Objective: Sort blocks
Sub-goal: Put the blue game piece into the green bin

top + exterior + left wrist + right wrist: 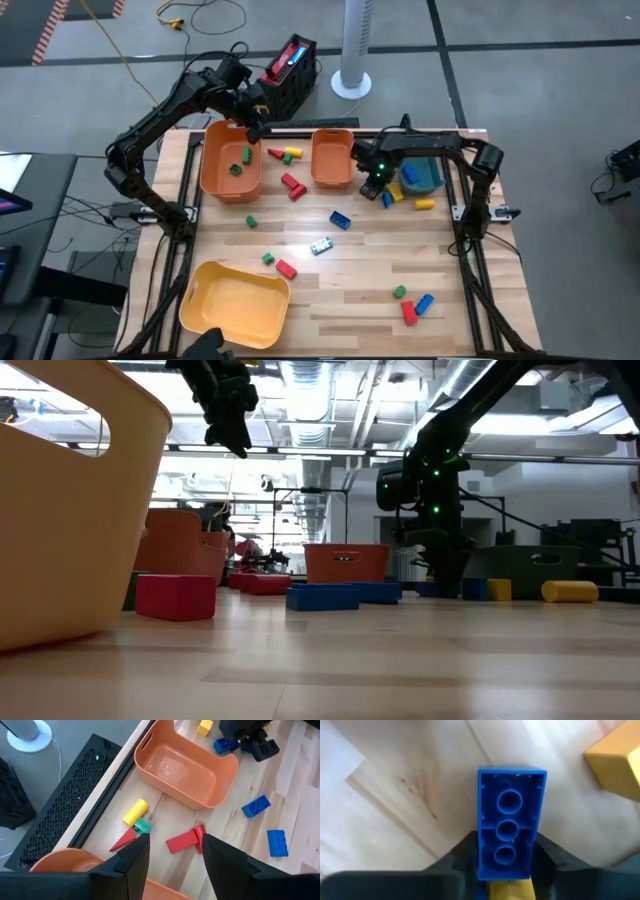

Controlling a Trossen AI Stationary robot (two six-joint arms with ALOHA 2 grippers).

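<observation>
Right wrist view, jaws seemingly gripping blue block [511, 822]

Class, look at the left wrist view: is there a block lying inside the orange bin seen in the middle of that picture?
No. The orange bin shows only its bare floor; the yellow block and red block lie on the table beside it.

Grey concrete floor [560, 90] w/ dark seam lines. White pedestal fan base [351, 84] top centre, black crate [290, 72] left of it, yellow cable [180, 18] upper left. Low view: ceiling strip lights [310, 380], exposed ducts, dark cabinets [545, 570] at right.
</observation>
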